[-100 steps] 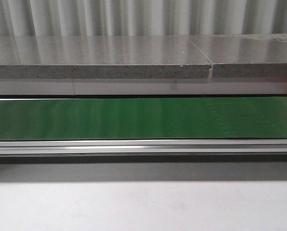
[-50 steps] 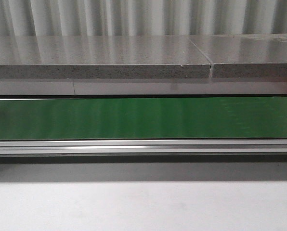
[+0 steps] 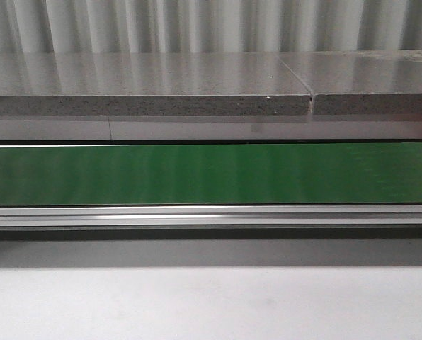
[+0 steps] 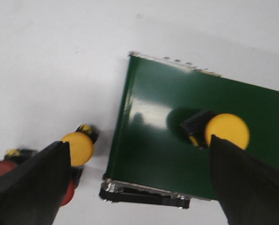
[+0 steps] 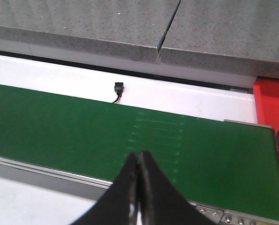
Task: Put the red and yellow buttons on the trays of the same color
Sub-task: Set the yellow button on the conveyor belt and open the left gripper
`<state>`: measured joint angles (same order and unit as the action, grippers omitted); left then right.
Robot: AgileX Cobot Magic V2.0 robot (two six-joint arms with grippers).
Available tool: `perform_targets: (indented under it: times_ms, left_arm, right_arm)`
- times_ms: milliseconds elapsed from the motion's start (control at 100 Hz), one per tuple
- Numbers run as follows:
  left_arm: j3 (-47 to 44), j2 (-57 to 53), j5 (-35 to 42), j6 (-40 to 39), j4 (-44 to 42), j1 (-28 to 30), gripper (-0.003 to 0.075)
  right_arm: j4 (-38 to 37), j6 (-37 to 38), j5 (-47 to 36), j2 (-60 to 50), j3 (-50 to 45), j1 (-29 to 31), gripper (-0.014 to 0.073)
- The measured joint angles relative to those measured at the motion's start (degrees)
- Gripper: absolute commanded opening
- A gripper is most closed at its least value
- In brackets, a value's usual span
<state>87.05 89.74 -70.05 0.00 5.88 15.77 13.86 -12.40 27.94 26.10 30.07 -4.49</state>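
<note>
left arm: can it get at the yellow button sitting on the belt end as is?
Probably yes. In the left wrist view the left claw is open and nothing lies between it and the yellow button on the green belt. The button sits close by one finger, not centred, so a small sideways shift looks needed.

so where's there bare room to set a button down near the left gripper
The white table beyond the green belt's end is bare only farther up in the left wrist view. Crowded: a yellow button on the belt, another yellow button and a red one by the left gripper.
</note>
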Motion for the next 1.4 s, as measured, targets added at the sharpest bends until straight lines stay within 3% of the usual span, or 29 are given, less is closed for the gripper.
perform_targets:
  times_ms: [370, 710, 1120, 1400]
  left_arm:
    - [-6.1, 0.0, -1.0, -12.2, -5.1, 8.5, 0.0585]
    - [-10.5, 0.0, -1.0, -30.0, -12.5, 10.1, 0.0585]
    - [-11.4, 4.2, -0.7, -31.3, -9.8, 16.2, 0.0532]
    - [-11.4, 10.3, -0.1, -28.8, -6.9, 16.8, 0.0532]
  right_arm:
    - [0.0, 0.0, 0.0, 0.0, 0.0, 0.0, -0.0066]
    - [0.0, 0.0, 0.0, 0.0, 0.0, 0.0, -0.0066]
    - [0.0, 0.0, 0.0, 0.0, 0.0, 0.0, -0.0066]
    - [0.0, 0.0, 0.0, 0.0, 0.0, 0.0, -0.0066]
